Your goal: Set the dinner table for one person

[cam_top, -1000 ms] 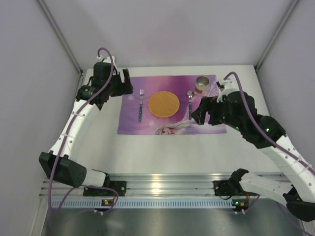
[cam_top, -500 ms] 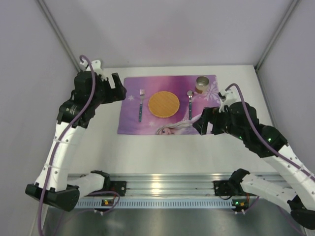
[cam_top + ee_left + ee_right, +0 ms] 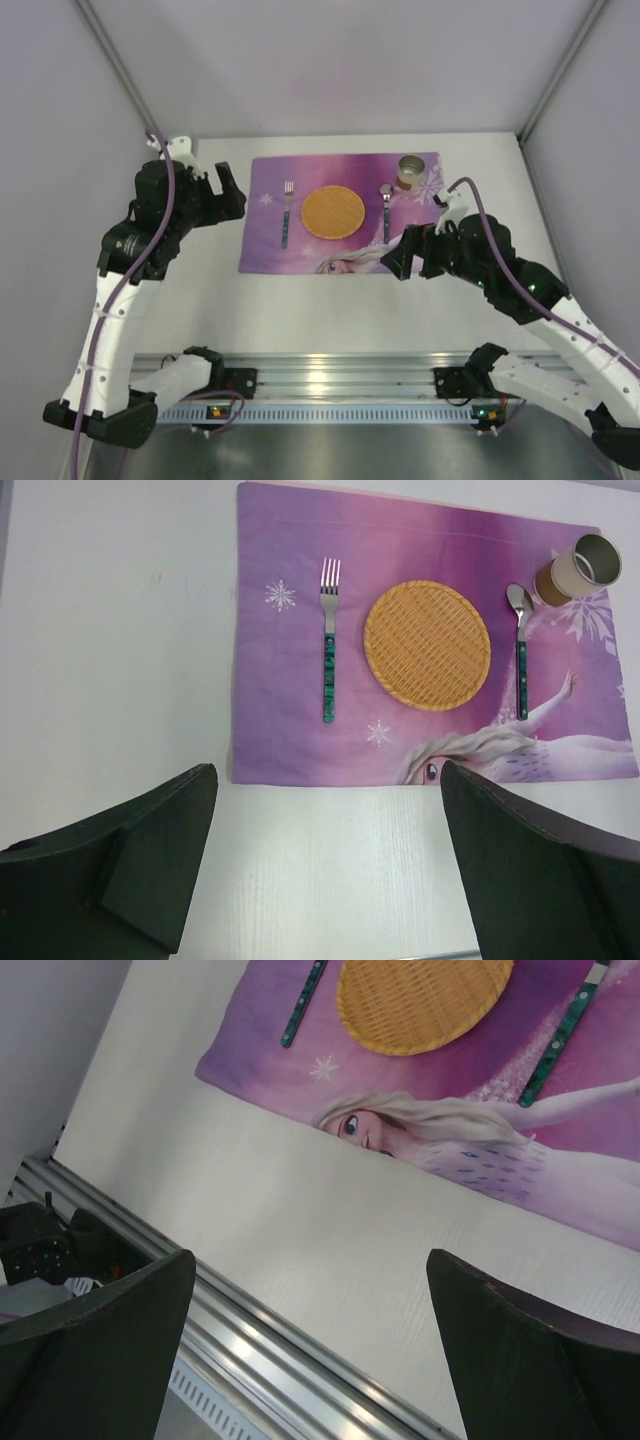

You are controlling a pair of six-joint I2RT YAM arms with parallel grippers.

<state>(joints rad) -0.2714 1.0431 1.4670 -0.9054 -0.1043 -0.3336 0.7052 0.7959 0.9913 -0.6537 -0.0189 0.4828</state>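
Observation:
The white dinner table (image 3: 330,300) carries a purple placemat (image 3: 268,228). On the mat lie a fork (image 3: 287,213), a round woven plate (image 3: 333,211) and a spoon (image 3: 386,212), with a cup (image 3: 410,171) at the far right corner. My left gripper (image 3: 232,192) hangs open above the table, left of the mat. The right gripper (image 3: 402,252) is open over the mat's near right edge. In the left wrist view the open left gripper (image 3: 328,780) frames bare table below the fork (image 3: 328,650), plate (image 3: 427,644), spoon (image 3: 520,645) and cup (image 3: 578,570). Nothing sits between the right gripper (image 3: 310,1260) fingers.
A ribbed aluminium rail (image 3: 330,385) runs along the near edge, also the rail (image 3: 250,1340) in the right wrist view. Pale grey walls (image 3: 60,150) close in the left, right and back. Both arm bases stand at the rail.
Both arms have drawn back from the placemat, the left one outward to the left, the right one toward the near edge. Both grippers' jaws have widened a little.

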